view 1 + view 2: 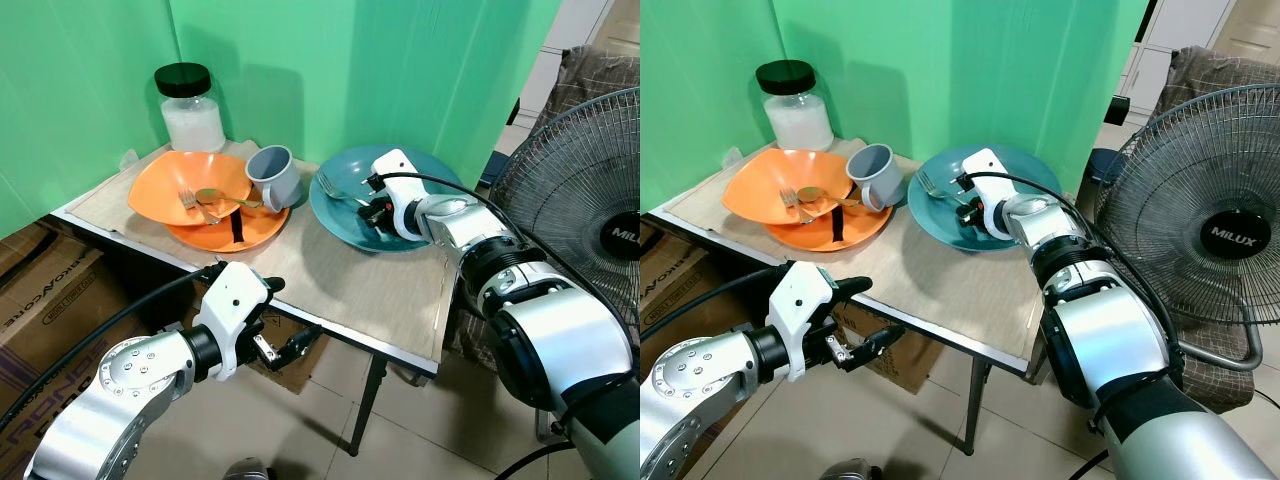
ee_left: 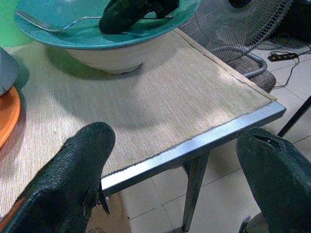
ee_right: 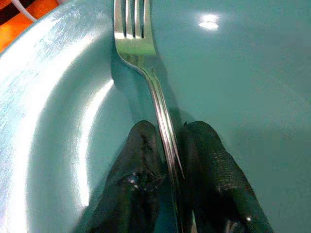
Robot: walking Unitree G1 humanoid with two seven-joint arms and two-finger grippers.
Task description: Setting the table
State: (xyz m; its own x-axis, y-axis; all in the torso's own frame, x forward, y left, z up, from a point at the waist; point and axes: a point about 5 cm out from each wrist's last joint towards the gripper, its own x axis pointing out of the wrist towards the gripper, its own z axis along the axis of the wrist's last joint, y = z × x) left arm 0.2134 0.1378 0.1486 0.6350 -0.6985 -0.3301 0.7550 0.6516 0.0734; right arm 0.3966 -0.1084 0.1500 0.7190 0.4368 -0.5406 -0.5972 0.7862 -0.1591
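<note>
Right hand pinches one fork in the teal bowl; left hand gapes empty.

teal bowl with fork on table

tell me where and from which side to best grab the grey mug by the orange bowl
Probably the rim and wall of the grey mug, from above on the side toward the teal bowl. It stands tilted against the orange bowl, mouth up and open, so one finger could go inside. Its handle faces the table's front edge, low by the bowl's rim, which looks tighter to pinch.
</note>
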